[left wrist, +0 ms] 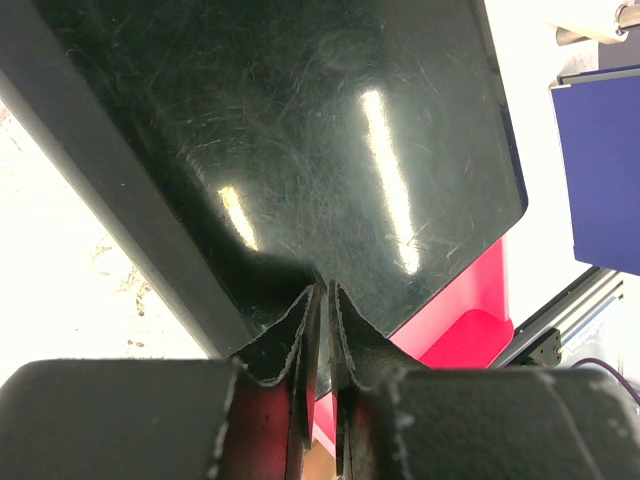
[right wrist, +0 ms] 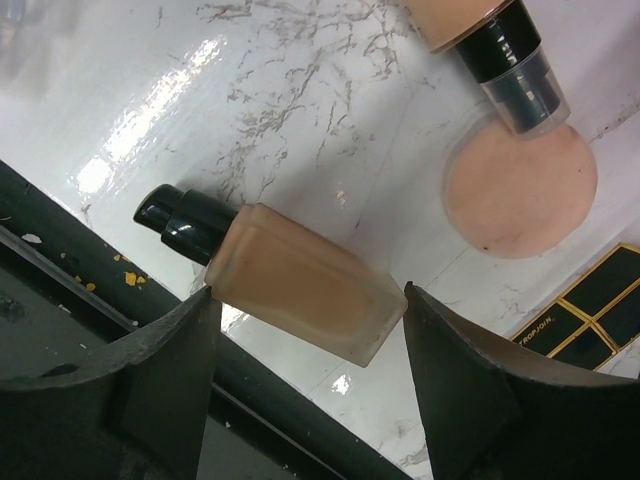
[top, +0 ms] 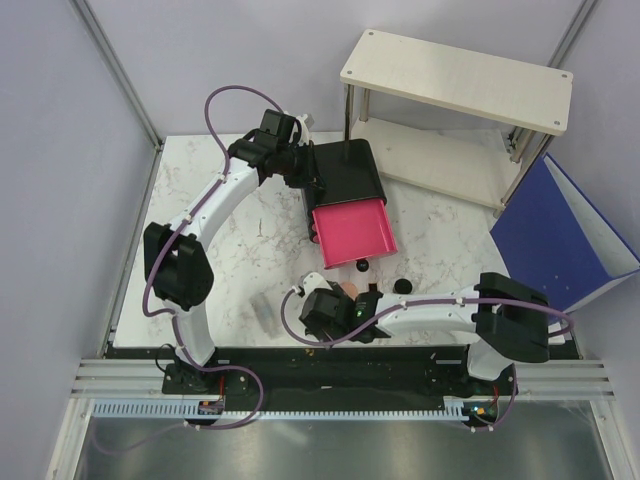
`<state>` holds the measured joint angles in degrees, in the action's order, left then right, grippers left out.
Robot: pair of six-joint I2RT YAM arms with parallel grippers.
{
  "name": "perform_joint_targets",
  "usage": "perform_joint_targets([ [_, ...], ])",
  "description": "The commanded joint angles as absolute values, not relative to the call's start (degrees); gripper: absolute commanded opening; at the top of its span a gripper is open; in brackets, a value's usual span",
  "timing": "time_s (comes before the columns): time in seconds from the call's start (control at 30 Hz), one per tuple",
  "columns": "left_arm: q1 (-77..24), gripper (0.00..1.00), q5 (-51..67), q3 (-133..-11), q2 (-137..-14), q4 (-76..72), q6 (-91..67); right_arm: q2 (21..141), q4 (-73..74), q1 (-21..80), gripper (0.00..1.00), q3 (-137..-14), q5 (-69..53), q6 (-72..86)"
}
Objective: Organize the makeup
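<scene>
Barely begun. The pink drawer (top: 352, 232) of the black box (top: 348, 172) stands pulled out, with nothing seen in it. My left pincer (left wrist: 322, 300) is closed tight against the box; I cannot tell whether it pinches an edge. My right pincer (right wrist: 312, 298) gapes wide around a tan bottle (right wrist: 300, 290) lying flat near the front edge of the bench (top: 250, 240), already squeezed. The peach disc (right wrist: 520, 185), second bottle (right wrist: 498, 40) and small black jar (top: 362, 266) lie loose.

Pale grey walls (top: 60, 150) enclose a white marble table (top: 250, 240). At far right stands a light wooden two-level shelf (top: 455, 80); a blue box (top: 560, 235) sits beside it.
</scene>
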<state>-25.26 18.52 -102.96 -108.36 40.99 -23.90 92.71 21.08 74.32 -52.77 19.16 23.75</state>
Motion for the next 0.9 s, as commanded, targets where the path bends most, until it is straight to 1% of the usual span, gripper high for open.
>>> perform_joint_targets([
  [0.0, -25.49, 0.16, 14.94, -99.76, -111.09, 50.19, -19.86, 89.57, 22.85, 75.23, 0.0, -55.02, 19.16, 24.26],
  [0.27, -25.4, 0.16, 14.94, -99.67, -111.44, 50.19, -19.86, 83.86, 28.38, 75.76, 0.0, -59.58, 22.14, 24.35],
  [0.53, -25.49, 0.16, 14.94, -99.49, -111.62, 50.19, -19.86, 80.95, 32.6, 75.76, 0.0, -66.17, 25.83, 23.2],
  [0.8, -25.4, 0.16, 14.77, -98.88, -111.71, 50.19, -19.69, 78.92, 34.72, 75.24, 0.0, -73.21, 43.04, 21.36],
  [0.87, -25.49, 0.15, 14.77, -98.44, -111.71, 50.18, -19.69, 79.63, 34.89, 73.93, 0.0, -74.62, 44.29, 20.31],
])
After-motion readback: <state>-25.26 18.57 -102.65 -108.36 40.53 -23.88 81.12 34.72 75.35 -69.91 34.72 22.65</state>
